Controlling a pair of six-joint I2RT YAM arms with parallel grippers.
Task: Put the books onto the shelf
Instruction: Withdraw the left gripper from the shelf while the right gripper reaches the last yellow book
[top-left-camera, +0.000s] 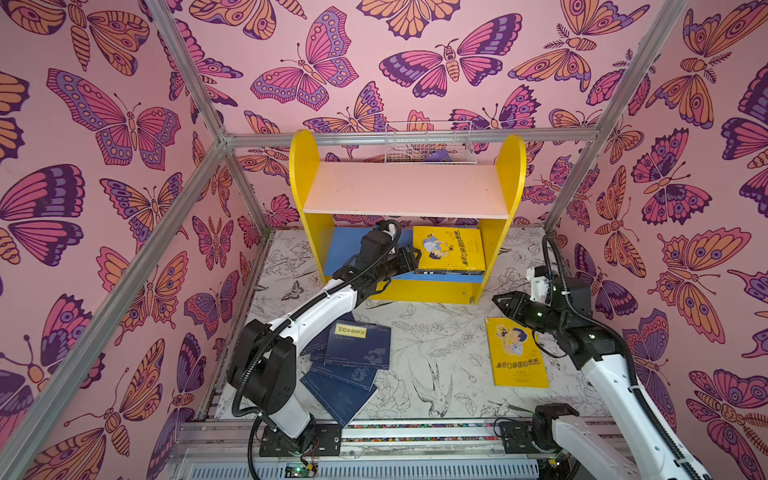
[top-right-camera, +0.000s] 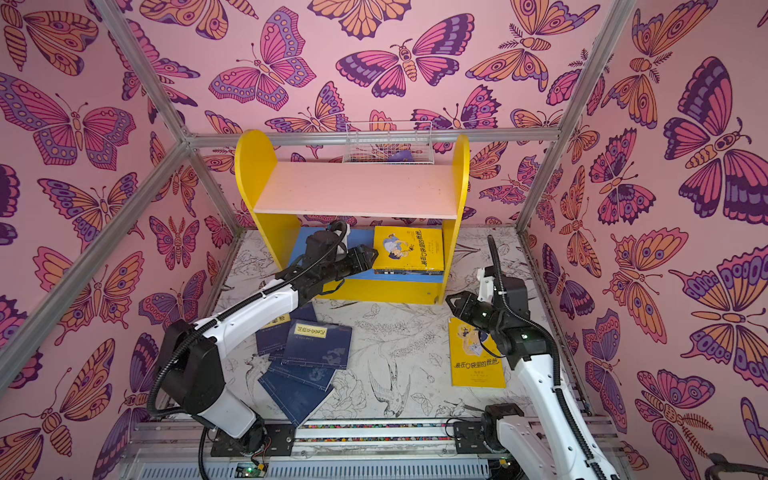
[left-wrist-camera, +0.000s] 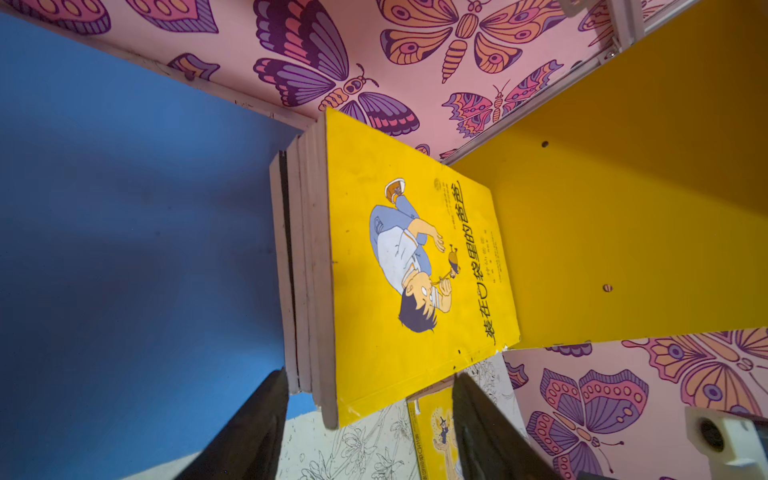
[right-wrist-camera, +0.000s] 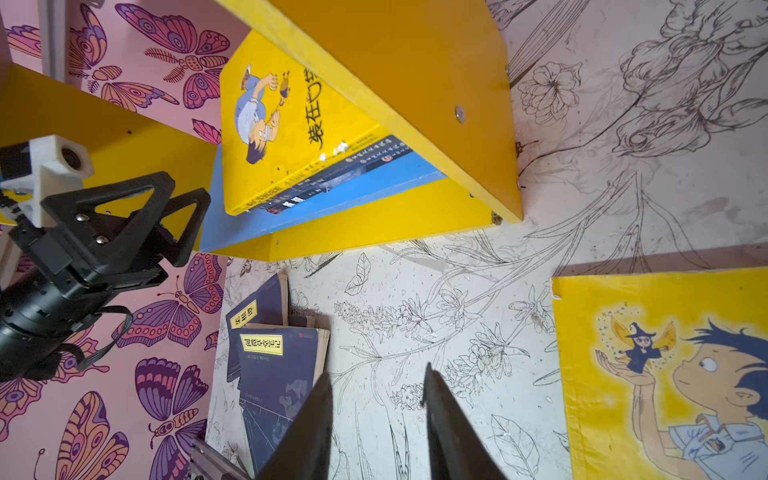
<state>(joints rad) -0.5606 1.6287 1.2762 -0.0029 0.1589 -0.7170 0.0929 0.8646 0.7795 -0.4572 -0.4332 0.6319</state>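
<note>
Black left claw (top-left-camera: 417, 254) stretched to shelved books (top-left-camera: 451, 249), parted, empty; right claw (top-left-camera: 497, 300) hovering, parted.

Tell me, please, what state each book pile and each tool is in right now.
left tool, open, at the shelved stack's edge.
right tool, open, empty.
shelved stack, flat on the blue lower board, yellow cover up.
yellow book, flat on the table.
navy books, overlapping pile on the table.

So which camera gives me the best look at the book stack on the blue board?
Left wrist: the book stack is large and central, yellow cover and page edges clear. The right wrist view shows its spines, partly hidden by the yellow side panel. In both top views the book stack is small.
</note>
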